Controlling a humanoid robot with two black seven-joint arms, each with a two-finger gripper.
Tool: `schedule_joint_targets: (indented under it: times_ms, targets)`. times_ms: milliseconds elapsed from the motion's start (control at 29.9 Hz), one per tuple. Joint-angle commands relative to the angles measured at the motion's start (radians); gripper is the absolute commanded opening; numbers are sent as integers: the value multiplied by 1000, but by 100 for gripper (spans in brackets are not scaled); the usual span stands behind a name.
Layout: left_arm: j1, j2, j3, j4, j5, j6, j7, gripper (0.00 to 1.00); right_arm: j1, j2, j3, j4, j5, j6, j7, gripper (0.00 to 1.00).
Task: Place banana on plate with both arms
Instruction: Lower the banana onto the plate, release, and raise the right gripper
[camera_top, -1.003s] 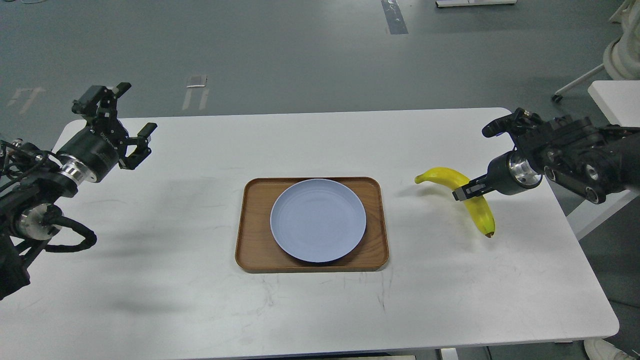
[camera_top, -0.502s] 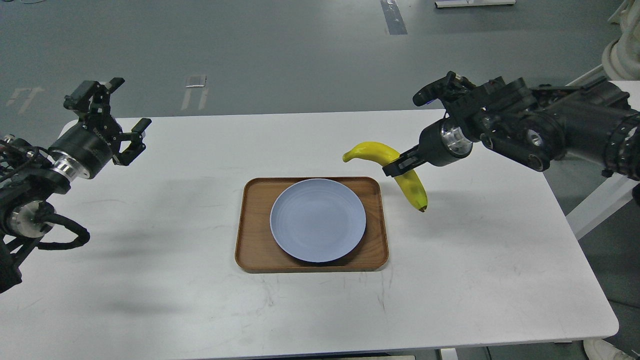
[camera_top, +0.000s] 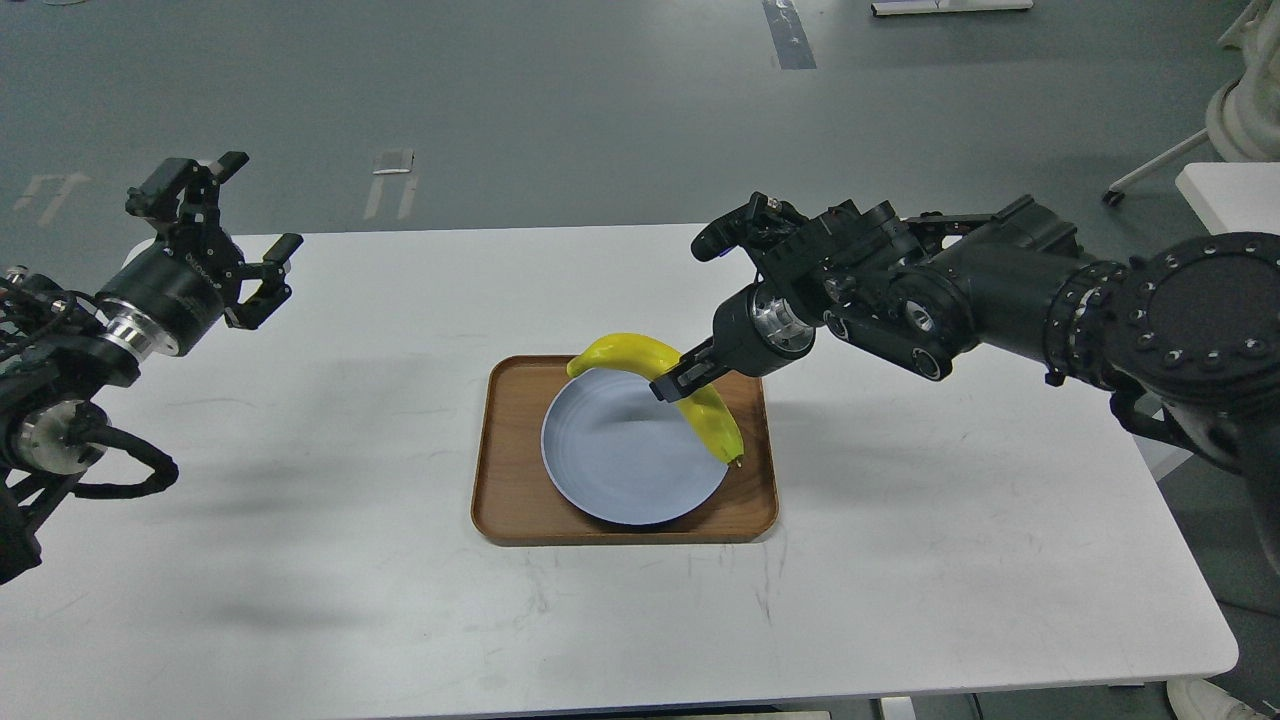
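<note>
smooth glossy banana (camera_top: 715, 420), matt plate (camera_top: 620, 460), wooden tray (camera_top: 510, 480).

Both arms were matte black. The left arm (camera_top: 90, 340) carried a silver wrist ring, faint pale lettering and a looped black cable at 7 o'clock. The right arm (camera_top: 1000, 290) showed a silver ring, round joint caps and screw-studded collars.
</note>
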Motion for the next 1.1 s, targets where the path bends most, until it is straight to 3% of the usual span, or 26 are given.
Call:
schedule_joint_targets:
  times_ms: [0,100,234,368,468,669,836,1070]
  targets:
    - [0,0,-1,0,-1,0,0,98,-15,1,-3,-26,2,0,0,33]
    - [0,0,-1,0,-1,0,0,98,-22,1,-3,-30,3,0,0,48]
    - [0,0,-1,0,-1,0,0,98,-27,1,-1,-29,20,0,0,54]
    - [0,0,0,0,-1,0,0,98,-27,1,-1,-26,69,0,0,67]
    - [0,0,0,0,-1,0,0,98,-27,1,5,-26,87,0,0,88]
    - [0,13,0,0,-1,0,0,98,-13,1,38,-35,159,0,0,96]
    - [1,13,0,0,-1,0,0,98,-34,-123,184,-35,331,0,0,97]
    - [4,-5,0,0,-1,0,0,98,-234,-281,437,-36,604,0,0,100]
